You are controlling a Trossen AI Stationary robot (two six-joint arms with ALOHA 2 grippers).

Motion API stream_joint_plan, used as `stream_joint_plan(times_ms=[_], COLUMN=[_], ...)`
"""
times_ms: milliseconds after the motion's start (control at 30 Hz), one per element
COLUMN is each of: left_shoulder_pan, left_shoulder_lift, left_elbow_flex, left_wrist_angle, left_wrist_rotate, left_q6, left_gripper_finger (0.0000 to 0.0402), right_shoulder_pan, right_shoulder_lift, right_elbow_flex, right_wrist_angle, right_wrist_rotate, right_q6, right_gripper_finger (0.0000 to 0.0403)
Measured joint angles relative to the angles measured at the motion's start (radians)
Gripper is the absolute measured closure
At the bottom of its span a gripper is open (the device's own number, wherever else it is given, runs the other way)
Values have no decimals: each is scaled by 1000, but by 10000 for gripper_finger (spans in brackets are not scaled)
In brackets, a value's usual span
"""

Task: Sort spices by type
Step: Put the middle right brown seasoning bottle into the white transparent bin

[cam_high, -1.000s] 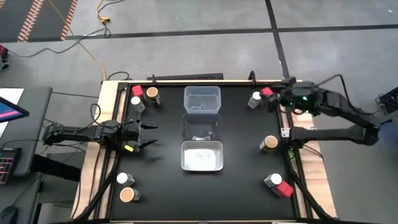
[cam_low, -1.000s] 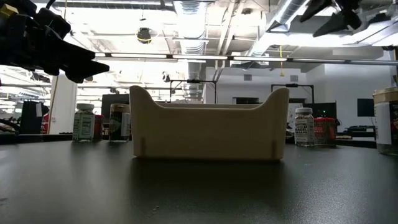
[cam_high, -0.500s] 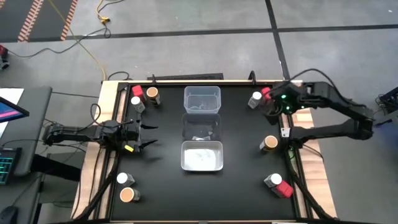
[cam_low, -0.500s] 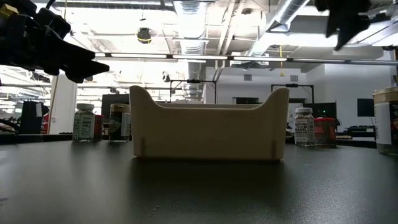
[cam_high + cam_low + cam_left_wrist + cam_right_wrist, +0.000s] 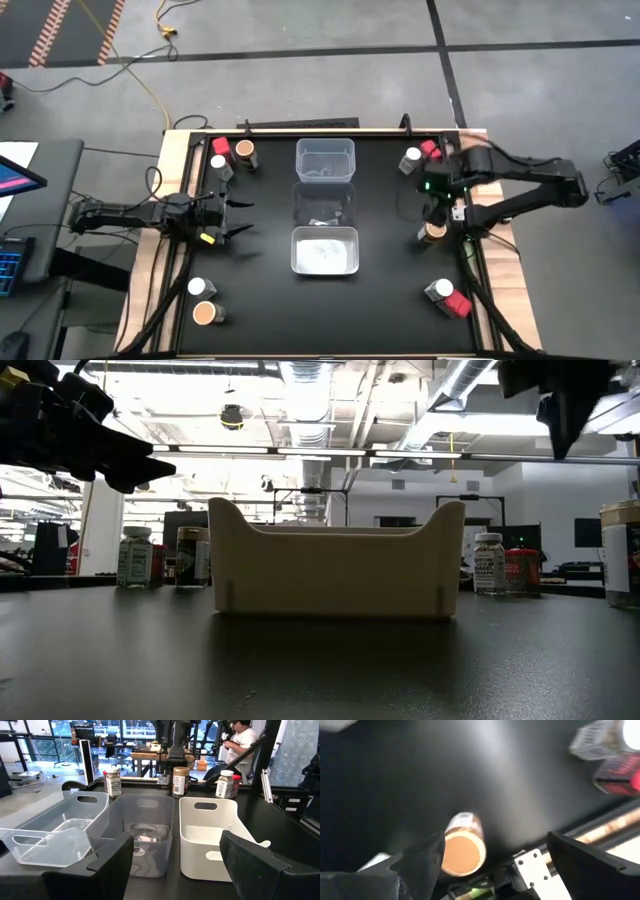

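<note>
Your right gripper (image 5: 432, 205) hangs above the tan-topped jar (image 5: 434, 230), jaws wide and empty. Your left gripper (image 5: 237, 218) waits at the desk's (image 5: 380, 290) left side, jaws open, holding nothing.

Tan-topped jar (image 5: 464, 851) on black table (image 5: 260, 290); white bin (image 5: 324, 251) beside clear bins (image 5: 325, 160).

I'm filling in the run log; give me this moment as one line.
right gripper: open, above tan-top jar at table's right edge | left gripper: open, waiting at left | bins: no jars inside
</note>
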Motion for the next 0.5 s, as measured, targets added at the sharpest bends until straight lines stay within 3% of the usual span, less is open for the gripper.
stream_joint_plan(times_ms=[233,500], left_shoulder_pan=[0,0], left_shoulder_lift=[0,0], left_elbow_flex=[0,0], left_wrist_angle=[0,0], left_wrist_rotate=[0,0], left_q6=[0,0], left_gripper_finger=[116,116], right_shoulder_pan=[199,274], right_shoulder_lift=[-6,-11], right_elbow_flex=[-92,-197], right_wrist_angle=[33,119], right_wrist_rotate=[-3,-28], right_q6=[50,79], right_gripper_finger=[24,24])
